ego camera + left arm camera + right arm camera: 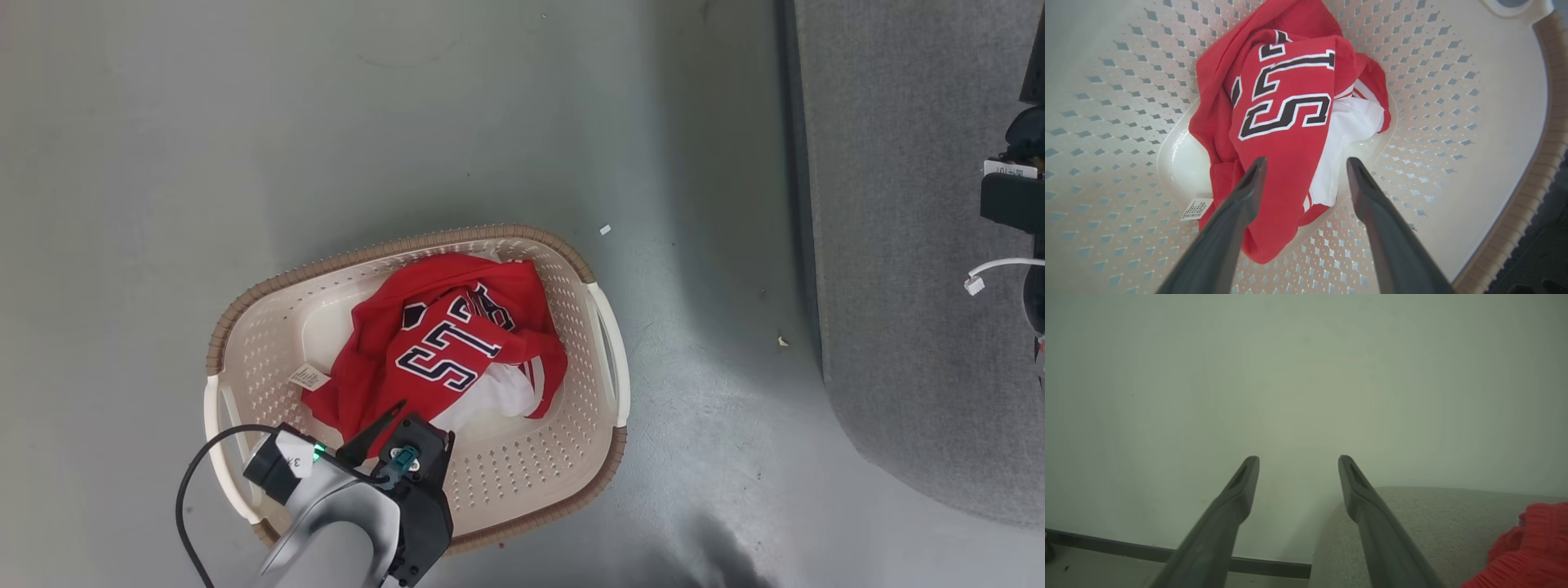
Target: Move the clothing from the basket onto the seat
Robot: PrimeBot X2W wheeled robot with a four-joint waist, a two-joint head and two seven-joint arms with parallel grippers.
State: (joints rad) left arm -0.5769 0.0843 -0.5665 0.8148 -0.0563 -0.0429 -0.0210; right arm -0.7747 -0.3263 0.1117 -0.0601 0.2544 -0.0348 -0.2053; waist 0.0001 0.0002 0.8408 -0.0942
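Though a red bit (1527, 547) is lying on the seat (1433, 522) by the R gripper (1298, 459), job: looking only part done.
Clothing (445, 351): sitting bunched in the middle of the basket (408, 245) on the floor (245, 122), left of the seat & well apart from it.
L gripper (1306, 161): hanging over the near edge of the clothing, fingers spread wide, holding nothing.
R gripper: pointing at a pale wall (1290, 375), fingers wide, holding nothing.
Left to do: prob. grabbing the clothing, lifting it, carrying it right to the seat.
Hard to see: the red bit is getting cut off at the pic corner, so can't tell what it is. How many pieces are lying in the basket, can't tell. Whether L fingers are touching cloth, can't tell. Tag (309, 376) print is looking too small to read.
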